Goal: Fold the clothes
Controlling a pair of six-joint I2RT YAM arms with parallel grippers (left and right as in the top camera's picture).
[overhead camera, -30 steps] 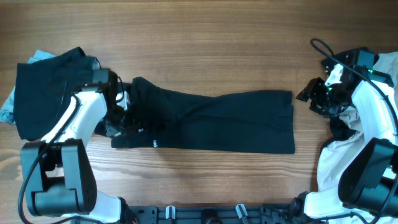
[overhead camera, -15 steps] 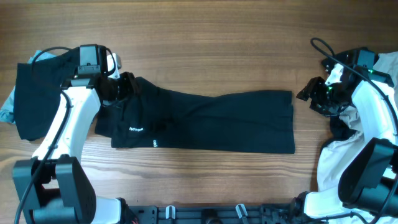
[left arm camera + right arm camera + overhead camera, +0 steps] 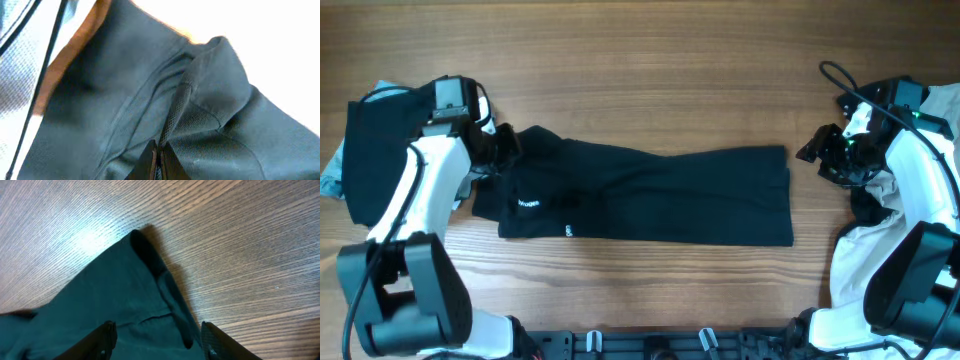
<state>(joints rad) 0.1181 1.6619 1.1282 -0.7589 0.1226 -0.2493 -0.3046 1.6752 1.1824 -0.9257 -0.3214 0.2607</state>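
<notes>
Black trousers (image 3: 660,195) lie lengthwise across the table, waist at the left, leg hems at the right. My left gripper (image 3: 503,146) is at the waist's top left corner. In the left wrist view its fingers (image 3: 159,161) are shut on a fold of the trousers' dark mesh fabric (image 3: 200,105). My right gripper (image 3: 812,152) is open and empty, just right of the upper hem corner. In the right wrist view its fingers (image 3: 157,339) straddle the hem corner (image 3: 150,260) without closing on it.
A pile of dark clothes (image 3: 380,150) lies over a light blue garment (image 3: 332,170) at the left edge. White cloth (image 3: 865,262) lies under the right arm at the right edge. Bare wooden table (image 3: 650,80) lies behind the trousers.
My left gripper rose from the lower waist area to the upper left corner and drew the waistband out to the left, so it lies flatter. The right arm has not moved.
</notes>
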